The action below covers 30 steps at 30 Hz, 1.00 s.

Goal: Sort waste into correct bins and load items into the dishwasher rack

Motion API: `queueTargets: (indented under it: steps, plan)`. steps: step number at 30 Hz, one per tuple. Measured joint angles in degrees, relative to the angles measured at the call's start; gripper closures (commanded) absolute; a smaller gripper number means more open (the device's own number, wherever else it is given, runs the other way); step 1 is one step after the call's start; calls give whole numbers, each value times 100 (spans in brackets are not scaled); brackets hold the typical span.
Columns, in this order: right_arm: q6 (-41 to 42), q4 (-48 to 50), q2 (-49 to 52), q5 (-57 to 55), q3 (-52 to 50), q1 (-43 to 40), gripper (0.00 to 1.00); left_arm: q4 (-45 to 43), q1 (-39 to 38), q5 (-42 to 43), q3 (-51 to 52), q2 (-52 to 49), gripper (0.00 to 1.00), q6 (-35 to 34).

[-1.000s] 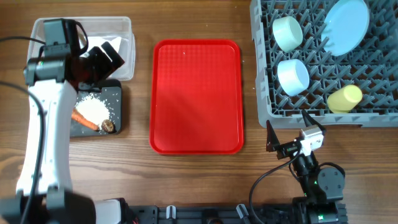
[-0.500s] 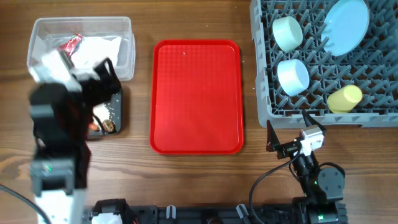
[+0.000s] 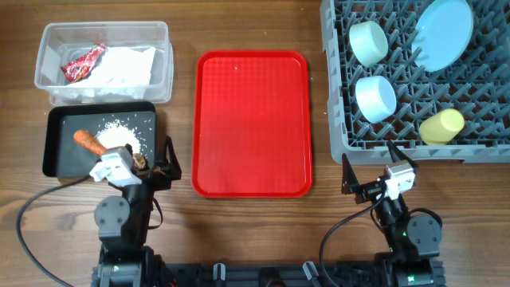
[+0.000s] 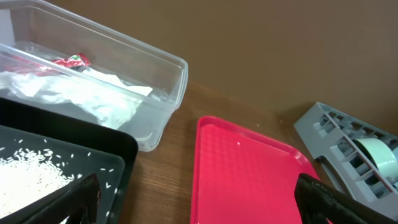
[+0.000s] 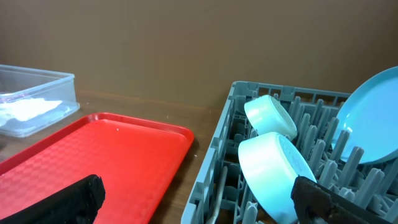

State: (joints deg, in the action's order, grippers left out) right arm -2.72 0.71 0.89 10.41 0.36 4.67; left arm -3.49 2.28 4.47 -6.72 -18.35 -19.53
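Near the tabletop's (image 3: pixel 255 231) front edge, left hand (image 4: pixel 198 186) and right hand (image 5: pixel 196 186) hang wide open, holding nothing.
Before the left hand sits the black tray (image 3: pixel 60 159) with rice (image 3: pixel 119 131), carrot (image 3: pixel 90 143) and a lump (image 3: pixel 140 162) half hidden by that hand; the tub (image 3: pixel 103 28) with napkin (image 3: pixel 119 64) and wrapper (image 3: pixel 84 62) lies beyond. Open wood and the red tray (image 3: pixel 251 119) separate the hands. Before the right hand, the rack (image 3: pixel 335 96), with plate (image 3: pixel 446 28), green bowl (image 3: pixel 368 41), blue bowl (image 3: pixel 375 97) and cup (image 3: pixel 441 125), is cut off by the frame.

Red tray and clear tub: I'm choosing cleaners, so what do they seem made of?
The red tray looks like moulded plastic, satin, with a fine stippled surface in the wrist views. The clear tub is probably glossy transparent plastic: the white napkin and red wrapper show through its walls.
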Motion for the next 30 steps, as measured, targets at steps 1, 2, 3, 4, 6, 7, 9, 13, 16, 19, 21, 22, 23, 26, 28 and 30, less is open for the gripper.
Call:
queueTargets:
  steps: [1, 2, 3, 4, 6, 7, 9, 13, 16, 19, 21, 22, 23, 26, 28, 30]
  plan:
    - [-2, 2, 0, 0, 0, 0, 0, -2, 0, 11, 42, 92, 0, 0]
    - [-2, 0, 0, 0, 0, 0, 0, -4, 0, 11, 83, 192, 0, 0]
    - [-2, 0, 0, 0, 0, 0, 0, -2, 0, 11, 111, 262, 0, 0]
    - [-2, 0, 0, 0, 0, 0, 0, 0, 0, 13, 153, 358, 0, 0]
    - [-2, 0, 0, 0, 0, 0, 0, 2, 0, 13, 256, 546, 0, 0]
    - [0, 0, 0, 0, 0, 0, 0, 0, 0, 13, 319, 638, 0, 0]
    - [0, 0, 0, 0, 0, 0, 0, 2, 0, 13, 433, 793, 0, 2]
    - [0, 0, 0, 0, 0, 0, 0, 122, -11, 13, 584, 1147, 0, 2]
    - [0, 0, 0, 0, 0, 0, 0, 332, -48, 11, 592, 1456, 0, 4]
    - [-2, 0, 0, 0, 0, 0, 0, 579, -87, 13, 592, 1725, 0, 20]
    - [-2, 0, 0, 0, 0, 0, 0, 745, -107, 11, 595, 1753, 0, 22]
    - [0, 0, 0, 0, 0, 0, 0, 748, -107, 11, 597, 1751, 0, 22]
    - [-2, 0, 0, 0, 0, 0, 0, 745, -109, 11, 597, 1753, 0, 22]
    - [-2, 0, 0, 0, 0, 0, 0, 745, -118, 11, 597, 1755, 0, 22]
    - [-2, 0, 0, 0, 0, 0, 0, 745, -118, 11, 597, 1755, 0, 22]
    - [0, 0, 0, 0, 0, 0, 0, 745, -118, 11, 597, 1755, 0, 22]
